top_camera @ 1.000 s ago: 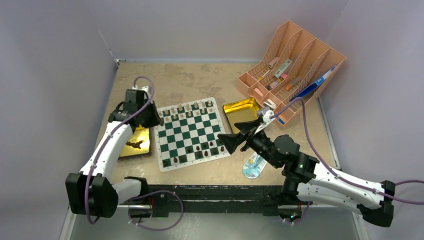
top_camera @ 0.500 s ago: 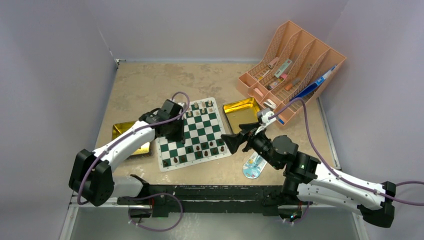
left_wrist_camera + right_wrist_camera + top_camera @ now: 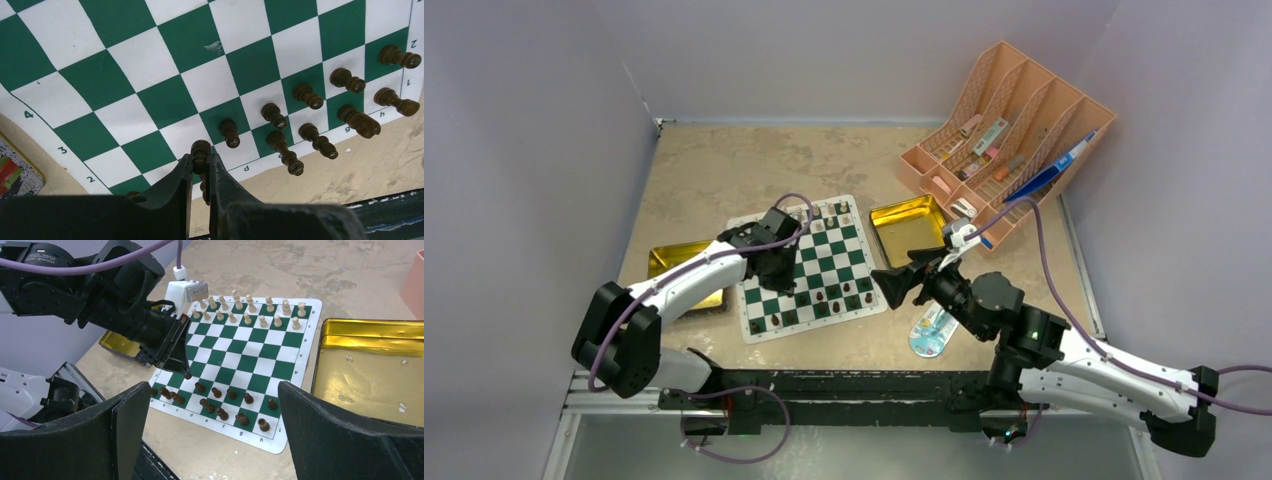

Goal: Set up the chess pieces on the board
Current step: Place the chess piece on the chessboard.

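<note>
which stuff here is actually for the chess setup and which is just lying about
For the job: board, dark pieces, light pieces, the dark piece pinched in the left fingers.
Lying about: rack, blue pen, empty gold tin, blue-white item.

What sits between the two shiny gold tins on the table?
The green-and-white chess board, seen from the top camera, lies between the left tin and the right tin. The left gripper, shut on a dark piece, hangs over it.
</note>
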